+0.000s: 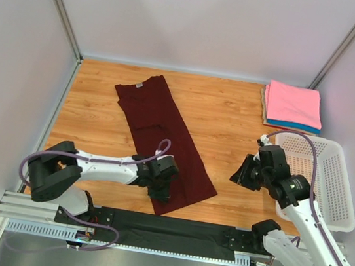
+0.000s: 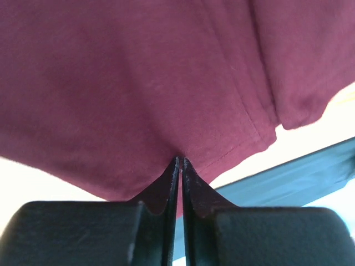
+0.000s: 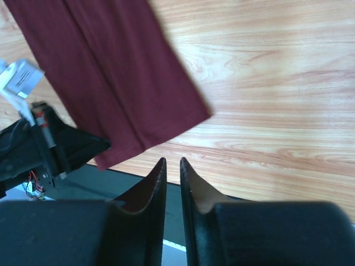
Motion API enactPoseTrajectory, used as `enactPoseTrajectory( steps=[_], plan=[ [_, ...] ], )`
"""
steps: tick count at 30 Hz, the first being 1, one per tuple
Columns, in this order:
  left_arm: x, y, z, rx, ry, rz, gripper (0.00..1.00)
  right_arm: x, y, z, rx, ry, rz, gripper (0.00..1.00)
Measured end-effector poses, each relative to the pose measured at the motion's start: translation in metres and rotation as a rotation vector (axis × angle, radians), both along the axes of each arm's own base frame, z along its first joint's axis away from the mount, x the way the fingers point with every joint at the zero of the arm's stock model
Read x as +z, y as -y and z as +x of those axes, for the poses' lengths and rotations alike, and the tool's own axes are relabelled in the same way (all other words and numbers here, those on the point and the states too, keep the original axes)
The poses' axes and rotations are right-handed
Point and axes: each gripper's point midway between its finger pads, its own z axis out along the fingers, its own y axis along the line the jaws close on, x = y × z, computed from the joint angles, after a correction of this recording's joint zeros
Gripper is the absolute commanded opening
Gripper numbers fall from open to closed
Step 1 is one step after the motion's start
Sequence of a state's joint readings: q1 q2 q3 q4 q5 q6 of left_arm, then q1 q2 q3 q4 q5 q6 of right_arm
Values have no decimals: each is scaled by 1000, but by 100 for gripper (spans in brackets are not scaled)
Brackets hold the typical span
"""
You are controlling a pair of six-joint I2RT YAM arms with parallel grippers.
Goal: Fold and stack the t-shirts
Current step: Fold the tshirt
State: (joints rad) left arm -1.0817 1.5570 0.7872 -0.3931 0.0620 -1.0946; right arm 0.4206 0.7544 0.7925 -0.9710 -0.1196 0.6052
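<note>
Your left gripper (image 2: 178, 159) is down at the near hem of the dark maroon short-sleeved t-shirt (image 1: 158, 130). The wrist view shows its jaws pressed together with that maroon cloth (image 2: 138, 83) lying flat beneath the tips, so don't call that a grip on the hem yet. From that hand the shirt runs away as one long narrow strip, sides already tucked in, with the small neck label (image 1: 139, 86) at the far end.

Your right gripper (image 1: 237, 179) hangs over the bare wooden tabletop (image 1: 232, 121), apart from the shirt. Its jaws are all but closed, a thin slit between them and nothing in it. In its own camera the other hem corner (image 3: 208, 113) lies just ahead and off to one side of the fingertips (image 3: 160, 166).

Beyond that hand, at the far corner, sits the folded stack, with a pink tee (image 1: 292, 104) on top and blue and tan edges showing under it. The white perforated plastic basket (image 1: 329, 181) is right beside that arm.

By my read, you're on the crosswise fold. Next you'll want the left jaws opened and closed on the hem, and the right jaws opened and brought onto the other hem corner. Then lift both corners level and carry the hem toward the collar. Watch for the hem sagging if only one side comes up.
</note>
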Motion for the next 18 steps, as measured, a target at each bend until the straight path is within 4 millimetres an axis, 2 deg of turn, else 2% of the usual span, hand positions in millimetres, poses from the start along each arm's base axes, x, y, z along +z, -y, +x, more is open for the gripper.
enactPoseTrajectory(
  steps=[4, 7, 9, 12, 15, 18],
  plan=[
    [1, -37, -17, 32, 0, 17, 26, -10, -6, 9, 10, -29, -2, 27],
    [5, -55, -24, 49, 8, 25, 34, -31, -14, 12, 33, -91, 0, 32],
    [12, -62, -25, 63, 24, 19, 37, -50, -19, 8, 57, -154, -4, 37],
    [24, -66, -23, 90, 58, -20, 43, -72, -25, -2, 99, -232, -17, 39],
    [33, -72, -23, 124, 84, -65, 48, -81, -34, -4, 144, -261, -19, 40],
    [28, -83, -27, 166, 91, -94, 50, -87, -43, -4, 182, -264, -16, 40]
  ],
)
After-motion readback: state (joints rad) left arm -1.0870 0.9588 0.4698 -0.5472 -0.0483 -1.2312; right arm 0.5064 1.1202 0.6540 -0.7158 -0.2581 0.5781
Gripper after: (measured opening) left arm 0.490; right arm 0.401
